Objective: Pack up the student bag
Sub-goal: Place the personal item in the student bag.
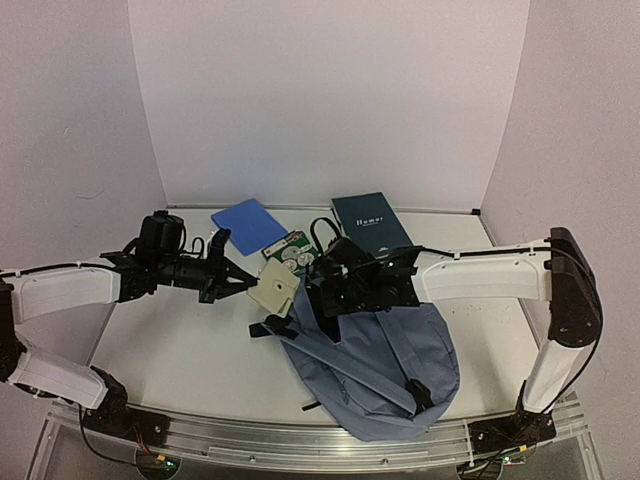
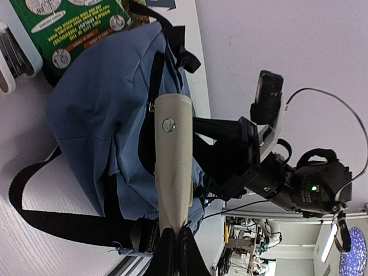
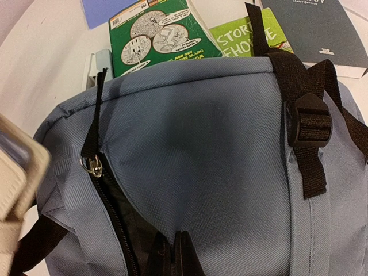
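- We find the white worktop (image 1: 180, 350) carrying everything; its near edge is cut off behind the arm rail.
- The student bag (image 1: 385, 375) lies flat right of centre. Its top end points at the books and its lower end reaches the near edge. The zipper is partly open, and the dark interior cannot be made out.
- A dark teal book (image 1: 372, 222) lies beyond the bag, with a blue notebook (image 1: 248, 225) to its left.
- A green book (image 3: 158, 34) is partly hidden by the bag's top edge. Beside it, a light-green book (image 3: 244, 37) shows only a strip of lettering.
- The right claw (image 3: 172, 259) is narrowed onto a fold of bag fabric beside the zipper, with its tips in view against the fabric.
- The left claw (image 2: 175, 236) grips a beige flat case (image 2: 172, 155) above the worktop, just left of the bag's top; we cannot identify the case further.
- A small white object (image 3: 95, 66) lies by the green book, too cropped to identify.
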You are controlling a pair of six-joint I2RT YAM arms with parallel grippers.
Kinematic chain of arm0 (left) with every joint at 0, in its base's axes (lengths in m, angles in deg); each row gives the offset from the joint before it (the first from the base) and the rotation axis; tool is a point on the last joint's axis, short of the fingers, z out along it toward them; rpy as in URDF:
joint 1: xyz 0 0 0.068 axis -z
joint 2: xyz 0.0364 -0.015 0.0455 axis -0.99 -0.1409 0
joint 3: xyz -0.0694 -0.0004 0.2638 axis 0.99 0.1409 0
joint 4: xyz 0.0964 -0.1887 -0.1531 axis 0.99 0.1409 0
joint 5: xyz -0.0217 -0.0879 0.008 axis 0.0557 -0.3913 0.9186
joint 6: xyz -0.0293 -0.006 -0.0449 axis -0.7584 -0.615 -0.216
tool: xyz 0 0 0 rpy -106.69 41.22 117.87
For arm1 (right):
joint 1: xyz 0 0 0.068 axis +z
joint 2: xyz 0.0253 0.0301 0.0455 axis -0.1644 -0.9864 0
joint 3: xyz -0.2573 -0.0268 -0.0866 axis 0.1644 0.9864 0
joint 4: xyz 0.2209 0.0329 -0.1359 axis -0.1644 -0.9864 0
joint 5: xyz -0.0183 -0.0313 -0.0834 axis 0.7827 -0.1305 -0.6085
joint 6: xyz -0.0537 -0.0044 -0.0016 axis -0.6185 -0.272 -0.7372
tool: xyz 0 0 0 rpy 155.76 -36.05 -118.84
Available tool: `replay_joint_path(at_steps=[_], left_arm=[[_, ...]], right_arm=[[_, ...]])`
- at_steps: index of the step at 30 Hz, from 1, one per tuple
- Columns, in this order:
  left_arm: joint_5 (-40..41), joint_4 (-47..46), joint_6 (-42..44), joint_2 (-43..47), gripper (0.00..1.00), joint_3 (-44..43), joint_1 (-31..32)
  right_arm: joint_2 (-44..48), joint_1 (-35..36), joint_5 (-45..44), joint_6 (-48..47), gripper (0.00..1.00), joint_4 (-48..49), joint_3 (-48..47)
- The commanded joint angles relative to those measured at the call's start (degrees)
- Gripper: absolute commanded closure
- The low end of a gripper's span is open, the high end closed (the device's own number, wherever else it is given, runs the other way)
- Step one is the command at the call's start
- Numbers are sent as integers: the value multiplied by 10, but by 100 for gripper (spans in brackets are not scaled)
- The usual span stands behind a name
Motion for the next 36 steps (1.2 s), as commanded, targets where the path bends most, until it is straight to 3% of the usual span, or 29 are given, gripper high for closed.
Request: replay_joint_path(at_steps=[1,15,26,36], left_arm=[[0,-46,-22,-28,100,-26,25],[-12,-119,-34,-133,100,-32,64],[101,-180,-46,-201,100,-57,110],[140,-244,-70,-287,100,-113,155]], right_arm=[[1,-4,-24,10,100,31,-37],[2,-4,-17,2,100,32,-43],[-7,-4,-14,11,100,39,-50],[-19,-3,3,19,100,63,-53]])
